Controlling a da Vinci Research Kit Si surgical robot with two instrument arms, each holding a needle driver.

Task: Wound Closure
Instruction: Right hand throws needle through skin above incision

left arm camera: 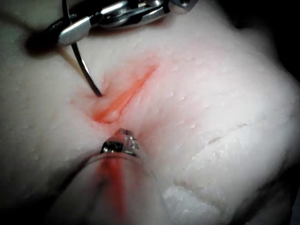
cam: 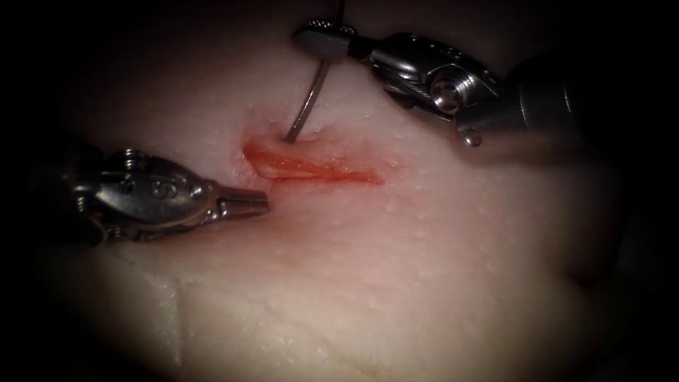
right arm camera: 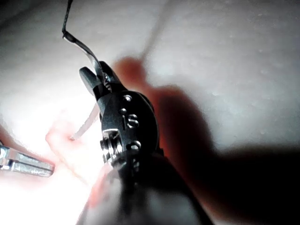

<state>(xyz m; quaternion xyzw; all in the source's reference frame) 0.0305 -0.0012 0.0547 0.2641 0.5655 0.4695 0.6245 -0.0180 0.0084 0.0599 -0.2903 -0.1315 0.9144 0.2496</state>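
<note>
The right needle driver point(cam: 322, 39) is gripping the curved needle point(cam: 308, 106) mid-curve, its tip seemingly touching tissue point(cam: 438, 233) beside the cut point(cam: 311, 166), while the left needle driver point(cam: 247, 206), closed and empty, is waiting nearby.

Silver metal left pincer point(cam: 244, 206), stamped markings, right pincer point(cam: 322, 41), round screw, dark shaft

Tissue point(cam: 438, 269): pale, soft, matt overall with a faint moist sheen; fine pimpled grain, rougher and fibrous along the near edge. Cut point(cam: 318, 168): wet, glossy, lined with red fluid point(cam: 283, 161). Right tool point(cam: 322, 41): polished metal, bright glints, ridged jaw faces, smooth rounded joint screws. Left tool point(cam: 244, 206): same shiny metal, stamped markings on its body. Needle point(cam: 308, 106): thin smooth steel wire, dull grey gloss.
</note>
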